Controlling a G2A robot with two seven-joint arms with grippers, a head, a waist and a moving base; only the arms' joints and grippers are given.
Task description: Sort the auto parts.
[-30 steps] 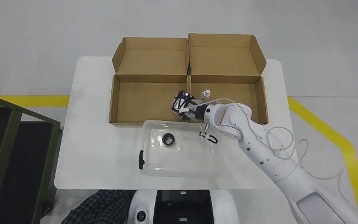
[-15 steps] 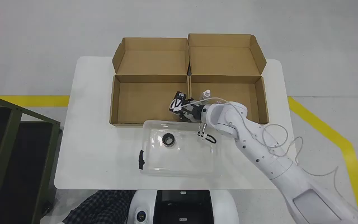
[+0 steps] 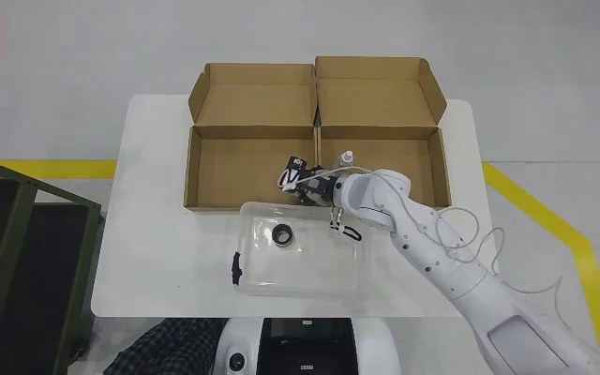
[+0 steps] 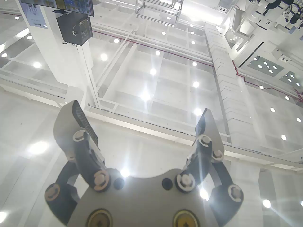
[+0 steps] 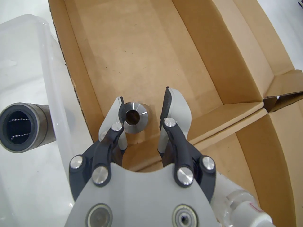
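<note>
A short silver metal bushing [image 5: 136,119] with a dark bore is being let go above the floor of the left cardboard box [image 5: 132,48], near its corner. My right gripper [image 5: 144,95] is open around the bushing, with one finger touching its rim and the other apart from it. From above, the right gripper [image 3: 298,176] hangs over the near right corner of the left cardboard box [image 3: 234,169]. A metal linear bearing [image 5: 21,127] lies in the clear plastic bin [image 3: 300,272]. My left gripper [image 4: 139,106] is open, holds nothing and points up at the ceiling.
A second open cardboard box [image 3: 412,169] adjoins the first on the right, with a small white item [image 3: 347,156] near its left wall. The clear bin stands just in front of both boxes on the white table [image 3: 150,234]. A black piece [image 3: 236,267] sits at the bin's left end.
The right arm has lowered its gripper slightly over the left box. The bearing in the bin has stayed put.
</note>
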